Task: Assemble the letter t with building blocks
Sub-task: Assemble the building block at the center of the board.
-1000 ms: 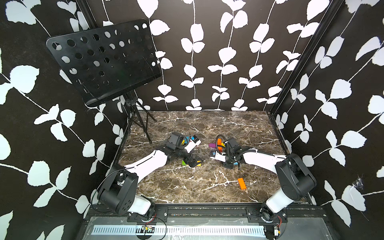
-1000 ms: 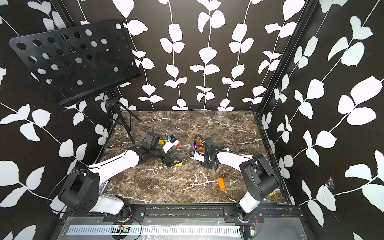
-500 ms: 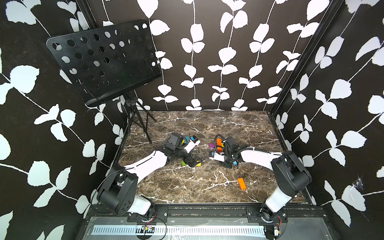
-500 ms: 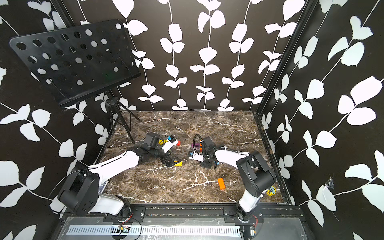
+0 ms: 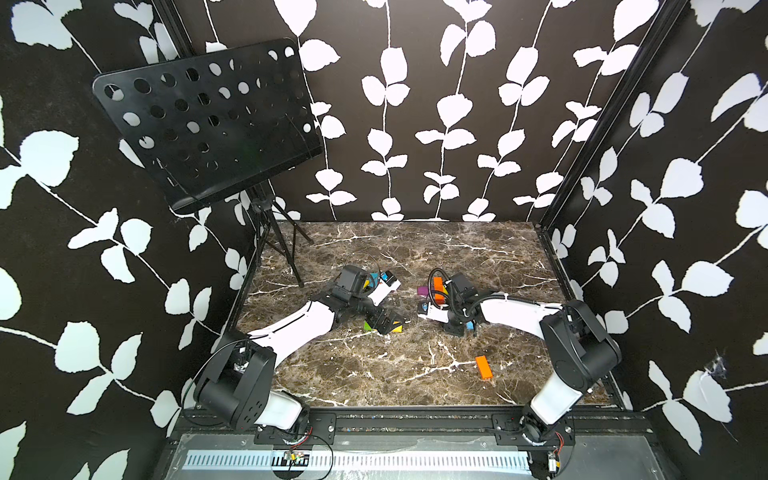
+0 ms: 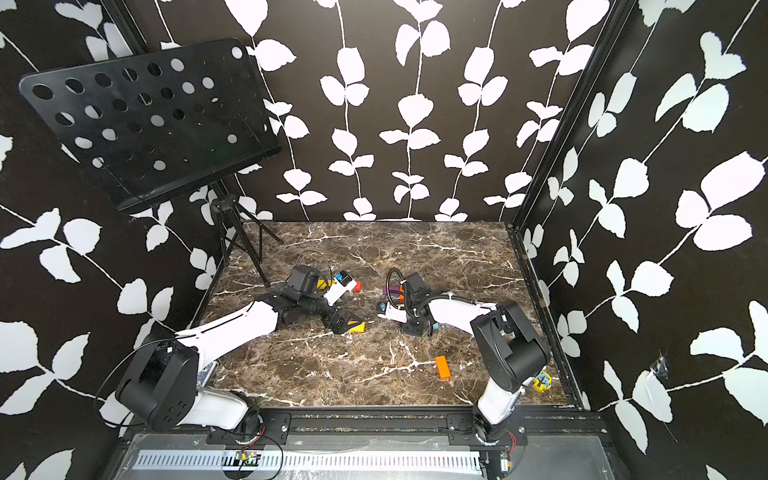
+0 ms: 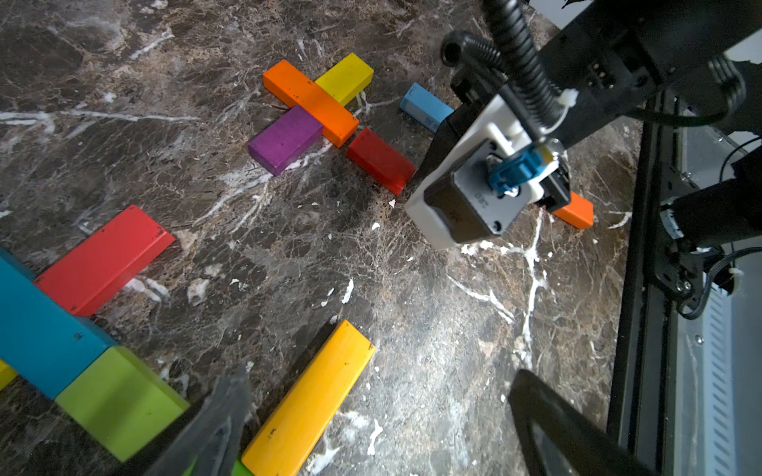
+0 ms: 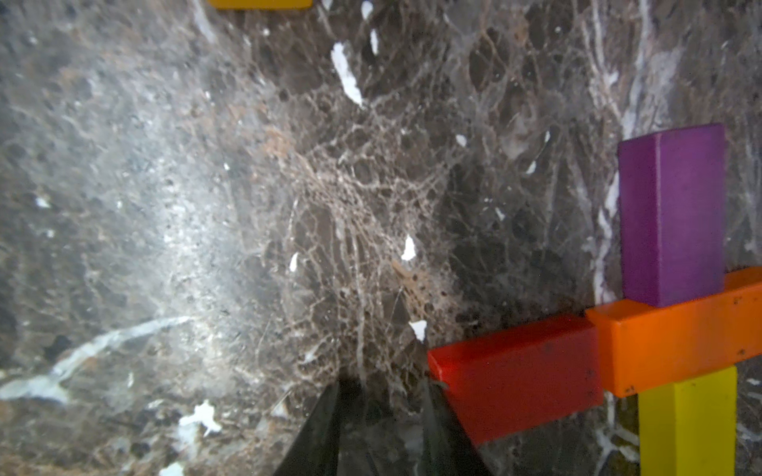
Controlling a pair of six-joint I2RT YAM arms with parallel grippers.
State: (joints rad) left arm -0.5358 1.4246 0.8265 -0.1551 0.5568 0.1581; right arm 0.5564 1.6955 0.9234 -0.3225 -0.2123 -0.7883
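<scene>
A partly built letter t lies right of centre. It has an orange bar (image 7: 311,101) crossed by a purple block (image 7: 285,139) and a yellow block (image 7: 345,78), with a red block (image 8: 515,391) at the orange bar's end. My right gripper (image 8: 385,432) stands low over the marble. Its jaws are a narrow gap apart with nothing between them, and one finger (image 8: 445,428) touches the red block's corner. Left of centre lie a blue bar (image 7: 41,329), a green block (image 7: 119,404) and a red block (image 7: 105,259). My left gripper (image 7: 383,428) is open wide beside a long yellow bar (image 7: 309,395).
A loose orange block (image 5: 484,367) lies near the front right. A light blue block (image 7: 426,106) sits by the right wrist. A music stand (image 5: 208,124) with tripod legs (image 5: 286,249) fills the back left corner. A small yellow object (image 6: 541,380) sits by the right arm's base.
My right gripper has edged a little to the left beside the red block. The left arm and its blocks have not moved.
</scene>
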